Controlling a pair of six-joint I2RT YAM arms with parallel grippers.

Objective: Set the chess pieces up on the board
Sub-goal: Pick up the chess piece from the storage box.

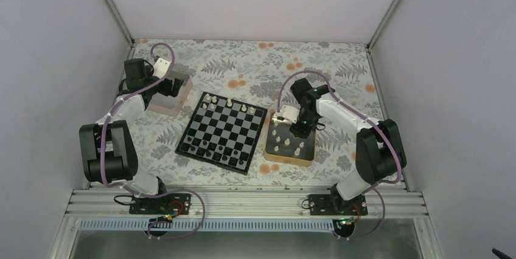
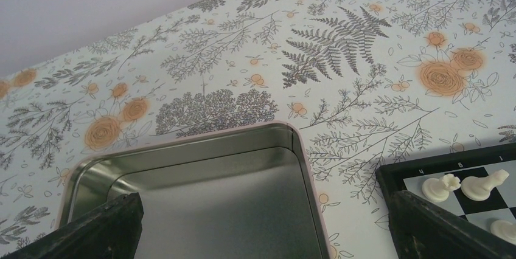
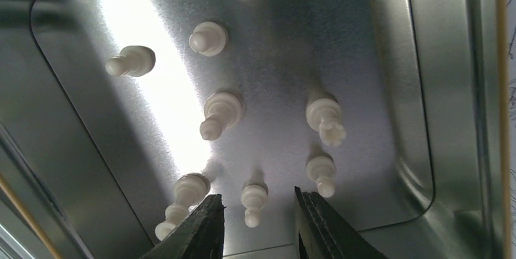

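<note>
The chessboard (image 1: pixel 224 131) lies at the table's middle, with white chessmen (image 1: pixel 228 103) along its far rows and dark ones along its near rows. Several white chessmen (image 1: pixel 287 142) stand in the gold tin (image 1: pixel 271 154) right of the board. My right gripper (image 1: pixel 291 126) hangs over that tin, open; in the right wrist view its fingers (image 3: pixel 204 225) straddle a white pawn (image 3: pixel 253 201) without touching it. My left gripper (image 1: pixel 172 89) is open and empty over the pinkish silver tin (image 2: pixel 225 198). The board's corner (image 2: pixel 426 174) with three white pieces (image 2: pixel 465 186) shows in the left wrist view.
The pinkish silver tin (image 1: pixel 169 98) sits left of the board's far corner and holds nothing visible. White walls close the table at the back and both sides. The arm bases stand on a metal rail (image 1: pixel 243 201) at the near edge.
</note>
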